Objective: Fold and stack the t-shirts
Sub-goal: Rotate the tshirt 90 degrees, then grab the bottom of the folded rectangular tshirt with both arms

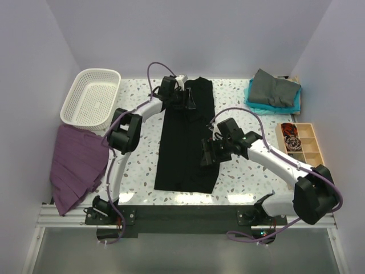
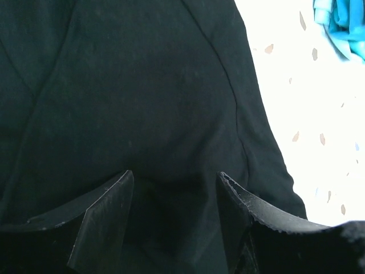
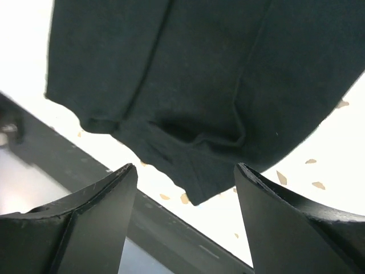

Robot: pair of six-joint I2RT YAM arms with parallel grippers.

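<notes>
Left wrist view: the left gripper [image 2: 174, 178] is standing with its jaws apart and nothing pinched between them; black fabric is filling the gap beyond the fingertips.
Left gripper position: it is hanging over the far end of the black t-shirt [image 1: 183, 149], toward 12 o'clock on the speckled table [image 1: 242, 178].
Right wrist view: the right gripper [image 3: 185, 171] is standing released with its jaws wide; the shirt's near hem and bare table are showing between the fingers.
Right gripper position: it is hovering at the shirt's right edge, toward 5 o'clock of the garment; whether it is touching the cloth cannot be told.
Black t-shirt: it is lying flat as a long narrow strip running from 12 to 6 o'clock across the table's middle; a small pucker is showing near the hem corner.
Dark grey t-shirt [image 1: 275, 88]: it is lying bundled on the teal t-shirt [image 1: 255, 104] at 2 o'clock, well apart from the black one.
White lattice basket [image 1: 74, 108]: it is sitting at 10 o'clock.
Purple cloth [image 1: 74, 162]: it is draping at 9 o'clock, just beside the basket's near side.
Wooden compartment tray [image 1: 311, 134]: it is sitting at 3 o'clock; its contents are too small to identify.
</notes>
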